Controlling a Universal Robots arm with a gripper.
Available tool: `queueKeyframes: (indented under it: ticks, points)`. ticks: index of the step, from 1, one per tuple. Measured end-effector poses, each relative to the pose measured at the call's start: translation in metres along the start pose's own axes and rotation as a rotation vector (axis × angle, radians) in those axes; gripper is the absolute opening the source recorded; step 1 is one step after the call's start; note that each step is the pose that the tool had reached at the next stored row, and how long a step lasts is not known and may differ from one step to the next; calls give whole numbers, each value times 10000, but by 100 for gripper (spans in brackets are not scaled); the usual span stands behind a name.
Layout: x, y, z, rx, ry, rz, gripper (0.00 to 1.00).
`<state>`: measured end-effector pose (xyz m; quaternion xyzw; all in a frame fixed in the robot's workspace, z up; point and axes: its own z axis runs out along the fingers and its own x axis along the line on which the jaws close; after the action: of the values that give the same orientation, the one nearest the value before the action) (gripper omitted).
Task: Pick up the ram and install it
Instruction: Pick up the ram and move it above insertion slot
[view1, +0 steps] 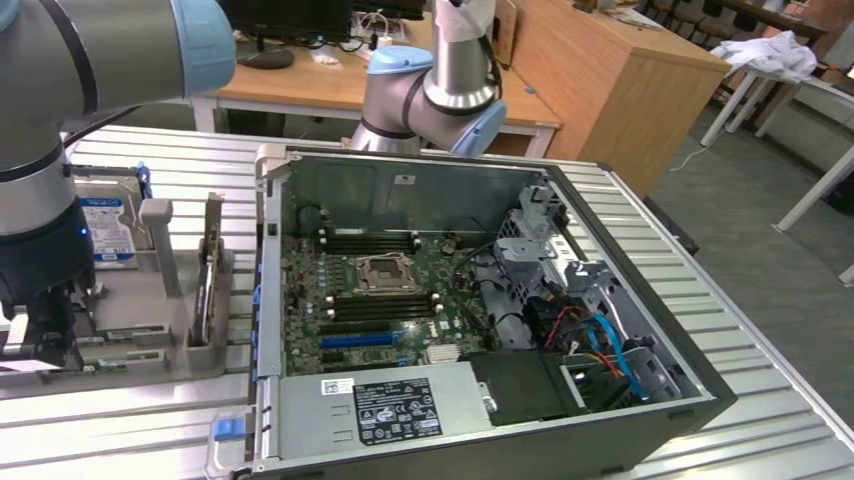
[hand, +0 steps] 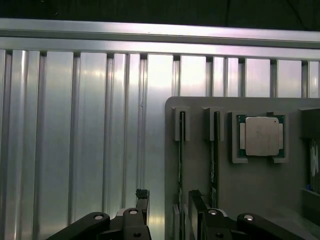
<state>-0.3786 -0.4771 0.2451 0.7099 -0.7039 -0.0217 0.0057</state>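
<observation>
pincer (hand: 168, 205) stood apart, nothing held. in the wrist view its two black fingers (hand: 142, 200) framed the thin, long green circuit-board ram stick (hand: 181, 160). can't tell whether the tips were down at the stick's level or above it.

the wrist view gave the ram stick edge-on: a narrow dark line with a trace of green, chips not readable. it stood on its long edge in a slotted clip of the flat grey plastic tray (hand: 250, 200), in the slot nearest the tray's edge. a second stick of the same kind (hand: 216, 160) ran parallel just beside it. beyond that sat the square silver processor chip (hand: 261, 136) on its green board.

the exterior view gave the layout. the pincer (view1: 30, 340) hung under the grey arm (view1: 54, 100) at the exterior view's left, over the tray (view1: 134, 375). the ram stick (view1: 203, 295) stood upright along the tray's near edge, left of the open grey metal computer case (view1: 400, 190). inside the case lay the green motherboard (view1: 441, 290) with black memory slots (view1: 371, 240). a silver hard disk with a blue-white label (view1: 104, 230) stood at the tray's far end.

room: on the ram stick's outer side the tray edge was just beside it, then bare ribbed aluminium tabletop (hand: 75, 140). on the inner side the second stick sat close.
</observation>
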Motion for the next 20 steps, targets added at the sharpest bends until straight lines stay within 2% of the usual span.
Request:
queueKeyframes:
  ticks: [8, 12, 17, 20]
  points:
    - [0, -2, 72, -1, -20, 1, 44]
    - [-1, -3, 73, 0, -20, 0, 44]
    - [-81, -4, 79, 0, -21, 0, 44]
    - [-81, -4, 79, 1, -20, -1, 44]
